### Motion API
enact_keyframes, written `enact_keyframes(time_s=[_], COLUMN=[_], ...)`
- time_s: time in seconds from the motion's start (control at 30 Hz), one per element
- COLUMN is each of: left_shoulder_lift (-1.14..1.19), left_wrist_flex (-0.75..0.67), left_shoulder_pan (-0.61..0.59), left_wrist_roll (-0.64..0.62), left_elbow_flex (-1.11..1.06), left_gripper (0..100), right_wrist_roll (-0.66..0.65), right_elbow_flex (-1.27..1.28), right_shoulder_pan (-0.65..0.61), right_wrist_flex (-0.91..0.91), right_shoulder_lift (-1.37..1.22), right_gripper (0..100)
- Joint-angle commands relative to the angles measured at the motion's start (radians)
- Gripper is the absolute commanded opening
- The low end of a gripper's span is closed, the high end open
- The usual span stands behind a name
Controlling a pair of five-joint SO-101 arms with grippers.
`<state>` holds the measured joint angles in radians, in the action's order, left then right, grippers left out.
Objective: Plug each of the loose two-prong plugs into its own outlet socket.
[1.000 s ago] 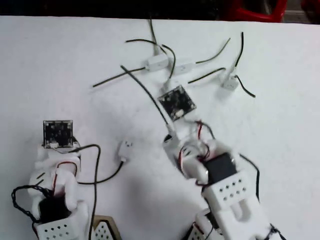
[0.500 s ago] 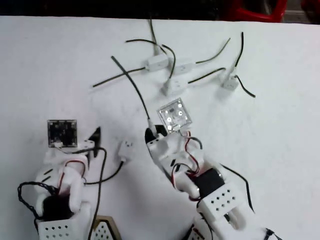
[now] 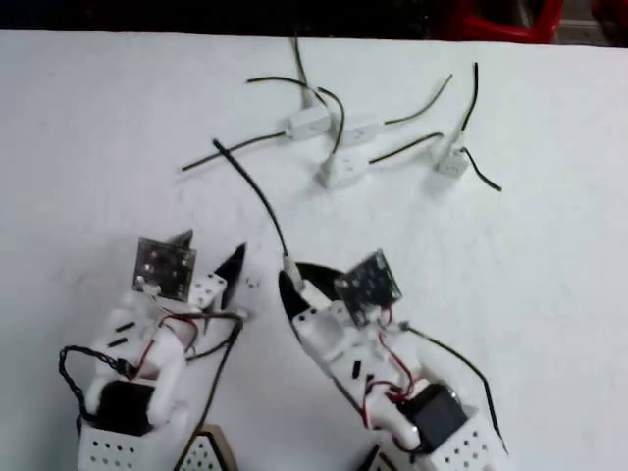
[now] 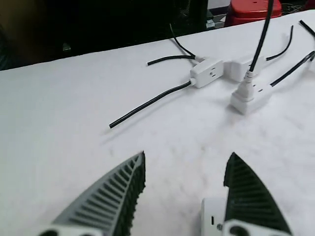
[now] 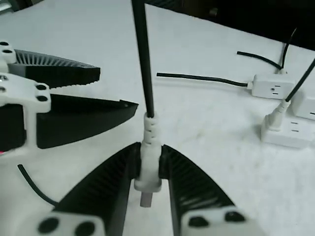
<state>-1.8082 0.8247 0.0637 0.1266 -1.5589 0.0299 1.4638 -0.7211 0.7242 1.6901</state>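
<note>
My right gripper (image 3: pixel 291 283) is shut on a white two-prong plug (image 5: pixel 149 169), prongs pointing down. The plug's black cord (image 3: pixel 250 191) rises away over the table. My left gripper (image 3: pixel 214 247) stands open just left of it, low over the table. A loose white outlet socket (image 4: pixel 211 222) lies against one of its fingers (image 4: pixel 248 189). At the back lie more white outlet sockets (image 3: pixel 309 123), (image 3: pixel 451 163). One of them (image 3: pixel 341 170) has a plug with a black cord in it. In the right wrist view the left gripper (image 5: pixel 110 91) is open beside my held plug.
Short black cords (image 3: pixel 231 150) trail from the outlets across the white table (image 3: pixel 98 128). A red object (image 3: pixel 500 18) sits beyond the table's far edge. A thin black wire (image 3: pixel 221 358) runs between the two arms.
My right gripper has pulled back toward the near edge with the plug in it. My left gripper has swung right toward the loose socket, and its spread fingers have come into view.
</note>
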Motion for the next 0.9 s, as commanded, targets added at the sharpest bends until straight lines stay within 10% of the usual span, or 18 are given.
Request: enact_keyframes(time_s=[0.0,0.33,0.87], left_shoulder_lift=[-0.007,-0.008,-0.005], left_wrist_flex=[-0.017,0.063,-0.060], left_shoulder_pan=[0.101,0.317,0.180], left_wrist_roll=[-0.011,0.087,0.157], left_elbow_flex=[0.092,0.146,0.153], left_gripper=[26,25,25], right_wrist_roll=[-0.002,-0.002,-0.002], right_elbow_flex=[0.014,0.020,0.025], right_shoulder_pan=[-0.010,-0.012,-0.082], right_wrist_flex=[0.025,0.036,0.064], right_shoulder_lift=[0.116,0.107,0.107], right_gripper=[1.7,1.7,1.7])
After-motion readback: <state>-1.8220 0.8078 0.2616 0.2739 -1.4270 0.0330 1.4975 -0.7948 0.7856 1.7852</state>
